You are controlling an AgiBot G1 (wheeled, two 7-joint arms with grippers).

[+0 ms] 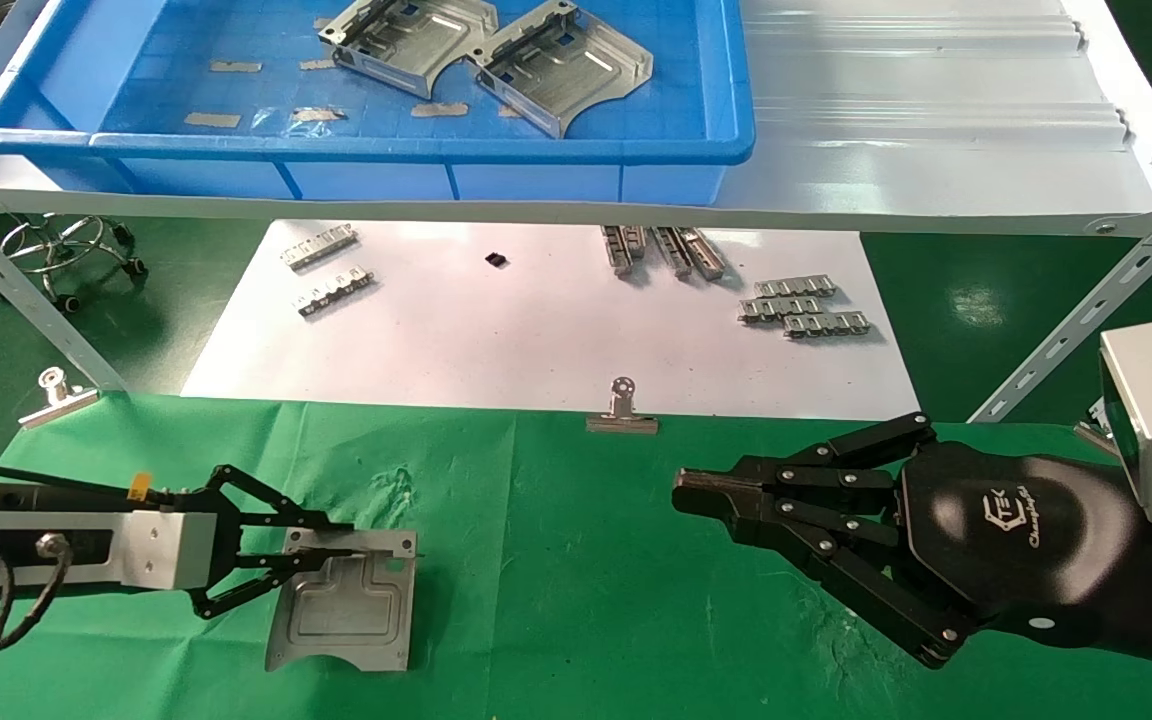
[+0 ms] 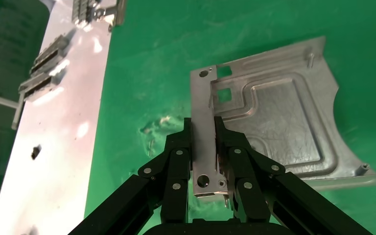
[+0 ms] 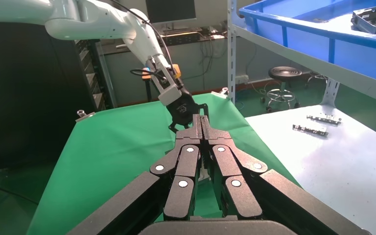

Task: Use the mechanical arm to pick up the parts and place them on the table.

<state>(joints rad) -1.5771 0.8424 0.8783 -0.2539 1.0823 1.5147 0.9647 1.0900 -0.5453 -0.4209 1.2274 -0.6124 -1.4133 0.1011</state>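
One of the parts [image 1: 346, 610], a silver stamped plate, lies flat on the green table [image 1: 556, 600] at the front left. My left gripper [image 1: 336, 555] comes in from the left and is shut on the plate's raised edge. In the left wrist view the black fingers [image 2: 181, 156] press on both sides of that upright flange, and the part [image 2: 279, 117] spreads out beyond them. Two more parts [image 1: 406, 40] [image 1: 566, 65] lie in the blue bin. My right gripper [image 1: 686, 495] hangs over the table's right side, shut and empty, its gripper tip [image 3: 200, 120] pointing toward the left arm.
The blue bin [image 1: 726, 100] sits on the white metal shelf [image 1: 936, 120] above the back. Below it a white sheet [image 1: 536, 340] carries small chain-like strips [image 1: 806, 305]. Binder clips [image 1: 622, 410] [image 1: 58, 395] hold the cloth's far edge. A slanted shelf brace [image 1: 1076, 330] stands at the right.
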